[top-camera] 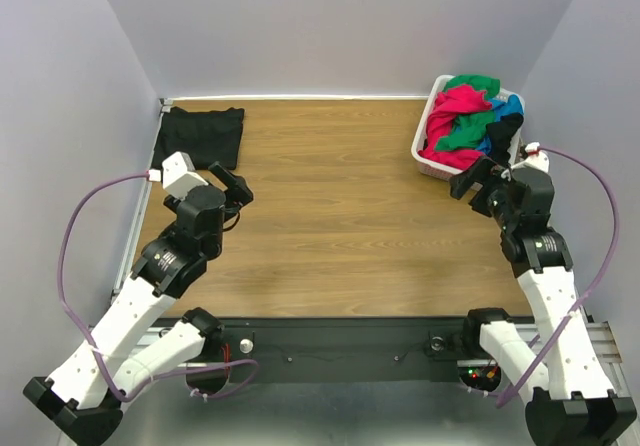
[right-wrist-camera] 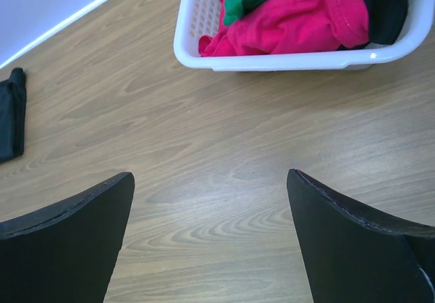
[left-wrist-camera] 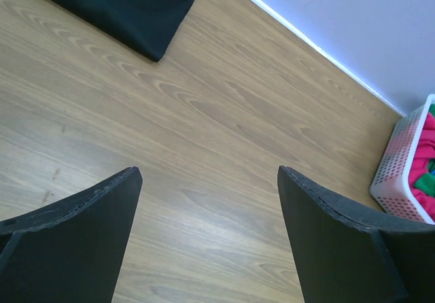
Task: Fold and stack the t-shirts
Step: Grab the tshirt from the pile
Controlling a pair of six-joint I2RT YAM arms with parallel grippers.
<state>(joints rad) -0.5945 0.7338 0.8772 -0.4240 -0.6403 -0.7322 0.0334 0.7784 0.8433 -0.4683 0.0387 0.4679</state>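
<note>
Right tool [right-wrist-camera: 209, 174] gapes just short of basket [right-wrist-camera: 272, 62]

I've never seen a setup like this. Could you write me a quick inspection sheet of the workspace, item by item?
Surface: wooden table, flat, light brown grain.
Job's things: black t-shirt lying folded at the far left corner; heap of coloured shirts (pinkish-red, green, blue, black), unfolded, in the white basket at the far right.
Clutter: nothing seen.
Grippers: left pincer and right pincer both open, holding nothing, above bare wood.
Cables: left purple cable and right purple cable each loop out from a wrist.
Surroundings: plain pale walls on three sides.
</note>
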